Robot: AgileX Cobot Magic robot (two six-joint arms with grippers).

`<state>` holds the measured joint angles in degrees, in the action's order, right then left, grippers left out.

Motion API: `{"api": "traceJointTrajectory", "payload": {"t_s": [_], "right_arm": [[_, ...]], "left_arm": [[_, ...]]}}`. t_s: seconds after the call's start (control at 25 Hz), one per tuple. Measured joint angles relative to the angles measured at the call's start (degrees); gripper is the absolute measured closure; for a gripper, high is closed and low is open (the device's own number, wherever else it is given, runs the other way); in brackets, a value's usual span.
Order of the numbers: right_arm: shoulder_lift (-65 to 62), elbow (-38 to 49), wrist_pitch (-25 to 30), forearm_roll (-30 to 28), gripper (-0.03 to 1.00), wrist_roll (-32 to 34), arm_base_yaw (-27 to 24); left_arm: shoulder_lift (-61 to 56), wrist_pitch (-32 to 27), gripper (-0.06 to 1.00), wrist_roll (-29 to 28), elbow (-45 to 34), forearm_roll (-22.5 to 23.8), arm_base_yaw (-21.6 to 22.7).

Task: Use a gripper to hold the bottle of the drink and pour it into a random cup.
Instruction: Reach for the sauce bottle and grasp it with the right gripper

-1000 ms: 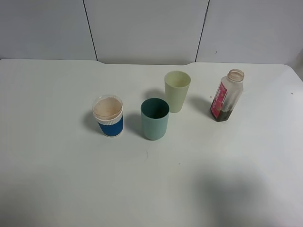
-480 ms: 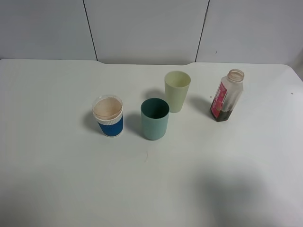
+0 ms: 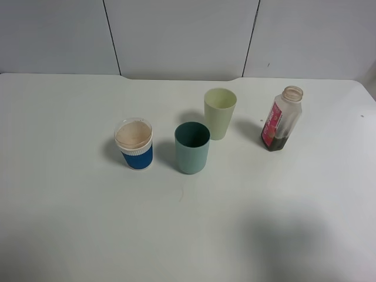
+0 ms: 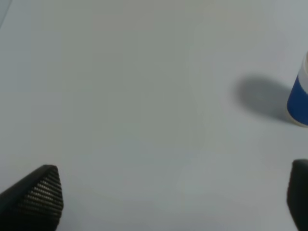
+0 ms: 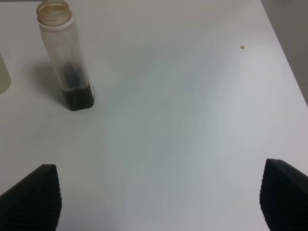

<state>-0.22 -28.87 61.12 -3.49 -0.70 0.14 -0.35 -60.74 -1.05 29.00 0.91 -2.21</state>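
Note:
The bottle of the drink [image 3: 281, 119] stands upright at the right of the white table, capless, with a red-pink label and dark brown drink [image 3: 276, 143] at its bottom. It also shows in the right wrist view [image 5: 65, 57]. The pale yellow-green cup [image 3: 220, 113] stands upright left of the bottle; its edge shows in the right wrist view [image 5: 4, 74]. No arm shows in the exterior view. My right gripper [image 5: 159, 197] is open, well short of the bottle. My left gripper [image 4: 173, 197] is open over bare table.
A teal-green cup [image 3: 192, 147] stands in front of the yellow-green cup. A blue-and-white cup [image 3: 134, 143] stands to its left and shows at the edge of the left wrist view [image 4: 299, 98]. The table's right edge [image 5: 284, 53] lies beyond the bottle.

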Motion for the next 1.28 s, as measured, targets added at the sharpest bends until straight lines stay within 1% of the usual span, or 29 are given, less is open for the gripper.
{"api": "traceJointTrajectory", "payload": {"t_s": [0.84, 0.96, 1.28], "right_arm": [[0.00, 0.00, 0.00, 0.05, 0.16, 0.13, 0.00], [4.14, 0.00, 0.00, 0.59, 0.16, 0.13, 0.00], [24.87, 0.04, -0.10, 0.44, 0.16, 0.13, 0.00]], "left_arm": [[0.00, 0.00, 0.02, 0.00, 0.00, 0.00, 0.00], [0.00, 0.00, 0.02, 0.00, 0.00, 0.00, 0.00], [0.00, 0.00, 0.02, 0.00, 0.00, 0.00, 0.00]]}}
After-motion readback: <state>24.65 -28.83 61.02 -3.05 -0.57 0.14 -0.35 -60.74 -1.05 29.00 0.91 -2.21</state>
